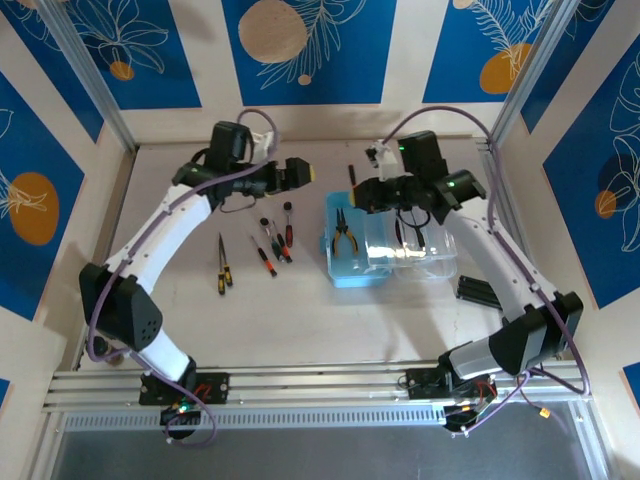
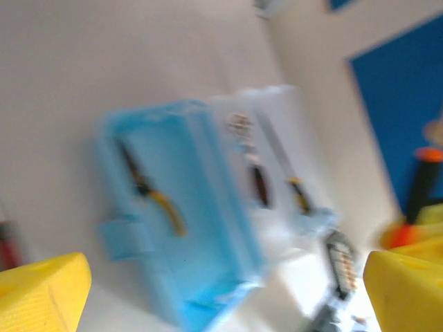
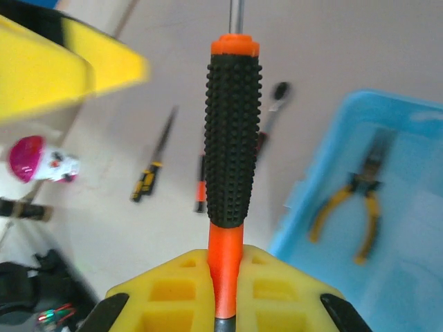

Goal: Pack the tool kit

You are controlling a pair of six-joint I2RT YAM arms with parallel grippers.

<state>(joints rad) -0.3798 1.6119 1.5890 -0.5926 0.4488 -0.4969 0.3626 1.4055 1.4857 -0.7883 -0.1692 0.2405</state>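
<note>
**Item: screwdriver (image 3: 232, 138), orange and black, in hand.** The right gripper (image 3: 223, 280) was clamped on the orange neck below the studded handle. The shaft pointed straight out from the fingers.

**Item: case (image 1: 348, 272), blue, lid (image 1: 415, 250) thrown open to the right.** It sat on the table (image 1: 300, 320) mid-right, long axis running near to far. The pliers (image 1: 342, 232) lay inside, along that axis.

**Relation:** From above, the held screwdriver hung at the case's far-left corner, roughly parallel to its long axis. The open tray lay just nearward and to the right of the tip. The right arm was the nearer to the case, so the drop probably called for a short shift over the tray and little turning.

**Item: loose screwdrivers (image 1: 270, 248), several.** These were on the table left of the case, nearer the left arm.

**Item: left gripper (image 1: 303, 172).** Its jaws were spread wide and held nothing. It was raised beyond the loose tools.
</note>
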